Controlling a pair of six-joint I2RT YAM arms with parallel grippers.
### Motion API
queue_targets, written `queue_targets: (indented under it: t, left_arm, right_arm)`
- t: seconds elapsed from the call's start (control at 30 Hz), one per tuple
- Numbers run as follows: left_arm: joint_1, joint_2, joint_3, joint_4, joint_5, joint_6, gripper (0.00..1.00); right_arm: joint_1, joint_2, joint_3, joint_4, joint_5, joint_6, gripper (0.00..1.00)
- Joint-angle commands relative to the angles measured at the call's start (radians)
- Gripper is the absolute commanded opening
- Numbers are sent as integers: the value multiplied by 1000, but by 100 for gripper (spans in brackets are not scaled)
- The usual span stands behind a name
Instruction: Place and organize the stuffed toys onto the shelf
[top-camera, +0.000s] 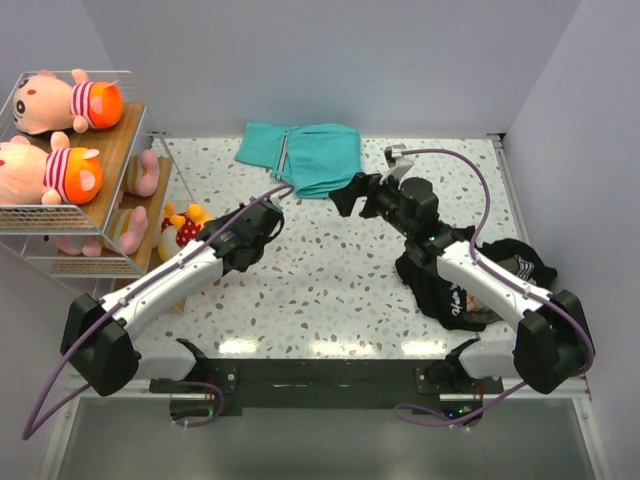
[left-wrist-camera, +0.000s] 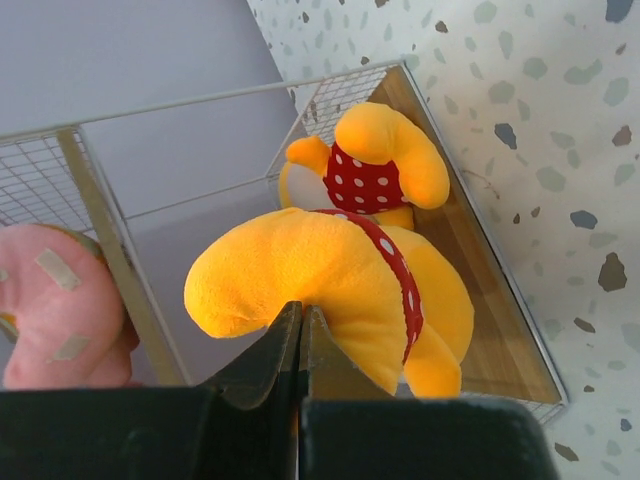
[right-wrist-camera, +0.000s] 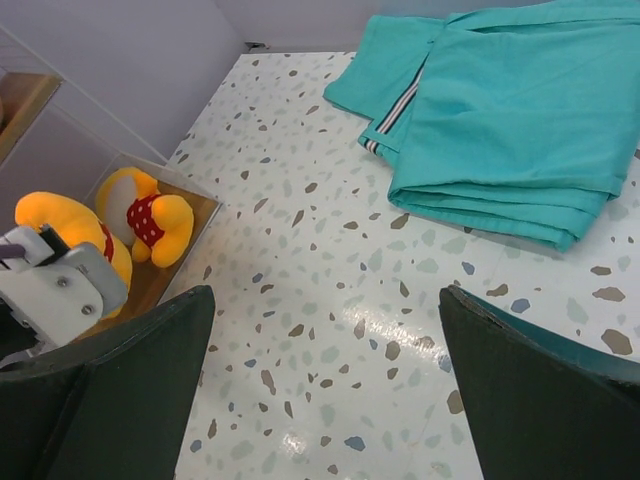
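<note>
Stuffed toys mostly racked: pink plush dolls in red-striped shirts (top-camera: 60, 100) lie on the upper boards of the tiered light-wood shelf with white wire mesh (top-camera: 128, 120) at 9–10 o'clock of the speckled terrazzo table (top-camera: 330, 280), with more striped ones partly hidden a tier down. Step in hand, my read: seating the near orange plush doll in a red white-dotted dress (left-wrist-camera: 300, 280) on the lowest board at 9 o'clock, just beside the twin orange doll (left-wrist-camera: 385, 150) lying there. Left gripper (left-wrist-camera: 300, 318) jaws pressed together, tips against the near doll's underside; can't tell if a fold of plush is caught between them or they only push. To do it well: go low and inward past the wire edge, avoid shoving the twin, settle the doll fully on the wood before backing off, then retreat toward 3 o'clock so the fingers don't drag it out. Right gripper (right-wrist-camera: 320, 295) jaws spread wide, holding nothing, over bare table near the folded teal cloth (top-camera: 305, 155) at 12 o'clock; black garment with white lettering (top-camera: 470, 285) at 4 o'clock is not part of this
</note>
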Motion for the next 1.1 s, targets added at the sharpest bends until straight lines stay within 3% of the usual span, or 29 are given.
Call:
queue_targets:
  t: [0.0,0.17,0.47,0.8,1.07]
  left_arm:
    - [-4,-30,-93,28,29,101,0]
    - [-3,-67,-266,140,101,181,0]
    - [16,-59,-388,201,152,259,0]
    - [141,-2,-345,163,204,249,0]
    - [171,-28,-383,201,178,241,0]
  right_arm:
    - [4,-10,44,11,16,-18,99]
    - [4,-12,47,8,13,-18,99]
    - [4,-7,50,8,2,-10,99]
    - [4,-10,50,12,-25,10,98]
    - [4,-48,33,17,-24,16,99]
